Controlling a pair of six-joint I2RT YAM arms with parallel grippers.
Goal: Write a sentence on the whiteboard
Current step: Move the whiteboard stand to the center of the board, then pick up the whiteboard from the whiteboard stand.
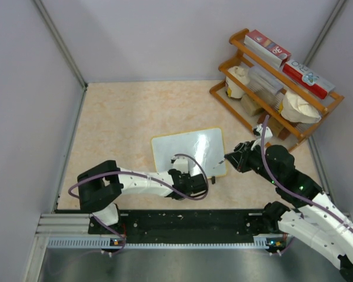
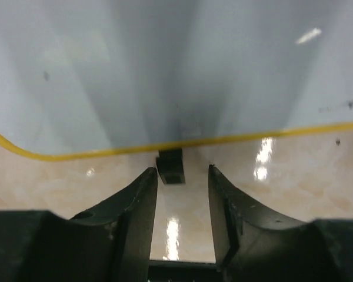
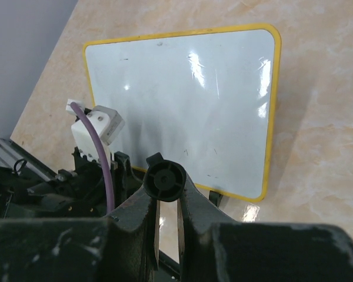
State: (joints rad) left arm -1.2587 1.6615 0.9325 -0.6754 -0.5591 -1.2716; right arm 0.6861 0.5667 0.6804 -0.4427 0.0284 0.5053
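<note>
Right hand point(image 3: 167, 211) clamps a black marker point(image 3: 165, 180) by the whiteboard point(image 3: 182, 106), prob. ready to write. Left hand point(image 2: 181, 173), part-open & empty, sits at board's near edge, likely to steady it on bench point(image 1: 117, 117).

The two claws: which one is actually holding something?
The right claw: it is shut on a black pen. The left claw is open and empty, at the edge of the whiteboard.

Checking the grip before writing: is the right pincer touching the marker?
Touching. Right wrist view shows the right pincer clamped on the black marker, no gap.
</note>
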